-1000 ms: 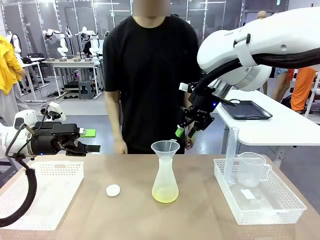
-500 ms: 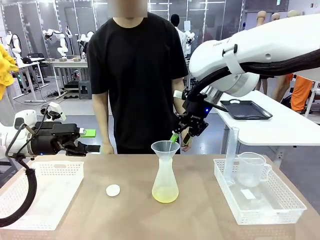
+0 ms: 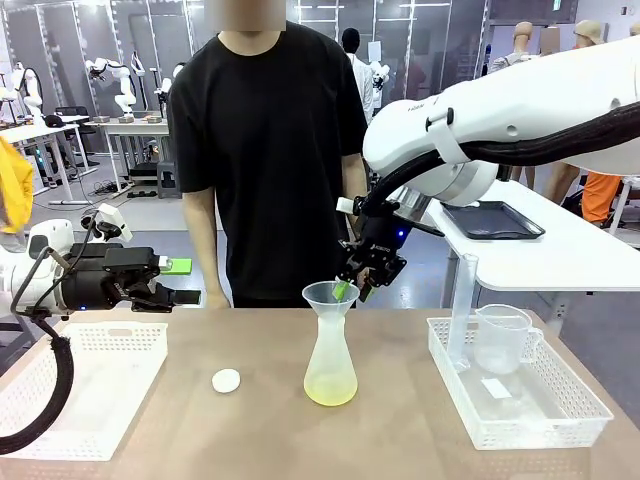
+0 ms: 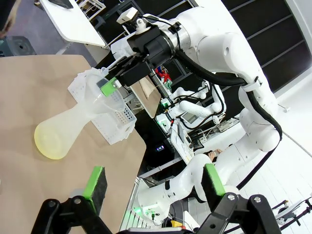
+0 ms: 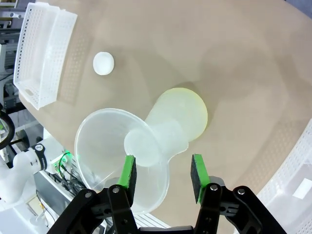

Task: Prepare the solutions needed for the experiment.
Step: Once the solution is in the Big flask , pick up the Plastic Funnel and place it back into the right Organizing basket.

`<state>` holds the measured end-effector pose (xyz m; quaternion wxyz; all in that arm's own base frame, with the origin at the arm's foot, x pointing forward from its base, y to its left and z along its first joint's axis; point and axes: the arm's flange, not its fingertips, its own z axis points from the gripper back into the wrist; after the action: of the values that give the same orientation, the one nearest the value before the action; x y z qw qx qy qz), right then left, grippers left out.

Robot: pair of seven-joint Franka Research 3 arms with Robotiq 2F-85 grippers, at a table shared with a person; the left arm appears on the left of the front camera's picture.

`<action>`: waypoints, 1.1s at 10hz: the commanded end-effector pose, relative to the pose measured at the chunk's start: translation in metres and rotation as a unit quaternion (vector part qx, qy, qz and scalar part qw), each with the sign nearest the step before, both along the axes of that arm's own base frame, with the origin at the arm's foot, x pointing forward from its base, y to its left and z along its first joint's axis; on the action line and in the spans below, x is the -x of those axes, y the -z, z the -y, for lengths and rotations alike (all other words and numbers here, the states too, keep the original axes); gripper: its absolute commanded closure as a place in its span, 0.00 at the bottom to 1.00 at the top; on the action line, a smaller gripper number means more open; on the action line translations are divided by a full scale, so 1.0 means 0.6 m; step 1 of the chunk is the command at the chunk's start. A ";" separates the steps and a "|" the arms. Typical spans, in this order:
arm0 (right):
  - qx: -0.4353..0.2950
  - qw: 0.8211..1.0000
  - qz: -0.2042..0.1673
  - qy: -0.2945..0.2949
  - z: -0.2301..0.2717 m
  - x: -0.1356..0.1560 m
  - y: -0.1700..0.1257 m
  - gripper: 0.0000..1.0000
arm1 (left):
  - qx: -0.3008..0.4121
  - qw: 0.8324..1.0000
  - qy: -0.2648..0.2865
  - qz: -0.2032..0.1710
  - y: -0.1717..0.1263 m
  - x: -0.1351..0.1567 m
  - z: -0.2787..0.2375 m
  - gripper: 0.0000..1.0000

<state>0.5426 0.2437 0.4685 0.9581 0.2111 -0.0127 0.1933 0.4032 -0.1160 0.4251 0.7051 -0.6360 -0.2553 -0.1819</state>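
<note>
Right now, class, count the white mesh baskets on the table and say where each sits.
2. The left basket sits at the left end of the table; the right basket, at its right end, holds a clear jug and tall cylinder. None seems hidden.

Glass-walled lab, white side table (image 3: 575, 262), perhaps workbenches (image 3: 150, 126) behind

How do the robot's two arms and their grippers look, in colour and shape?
Both arms, the left arm and right arm, are white with rounded, glossy shells. A thick black cable loops beside the left one. The left gripper and right gripper are black, each with two fingers carrying green pads.
</note>
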 end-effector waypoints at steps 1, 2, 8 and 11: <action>0.011 1.000 -0.012 0.011 -0.011 -0.005 -0.006 0.42 | 0.012 1.000 0.000 -0.003 -0.003 -0.001 0.001 0.00; 0.018 1.000 -0.023 0.012 -0.009 -0.001 -0.004 0.42 | 0.012 1.000 0.000 -0.003 -0.003 -0.001 0.001 0.00; 0.013 0.999 -0.031 0.000 -0.005 0.011 -0.008 0.88 | 0.012 1.000 0.000 -0.003 -0.003 -0.001 0.001 0.00; 0.008 0.999 -0.032 0.002 -0.004 0.010 -0.008 1.00 | 0.012 1.000 0.000 -0.003 -0.003 -0.001 0.001 0.00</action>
<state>0.5354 0.2448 0.4684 0.9573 0.2108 0.0125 0.1974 0.4032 -0.1160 0.4251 0.7051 -0.6360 -0.2553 -0.1819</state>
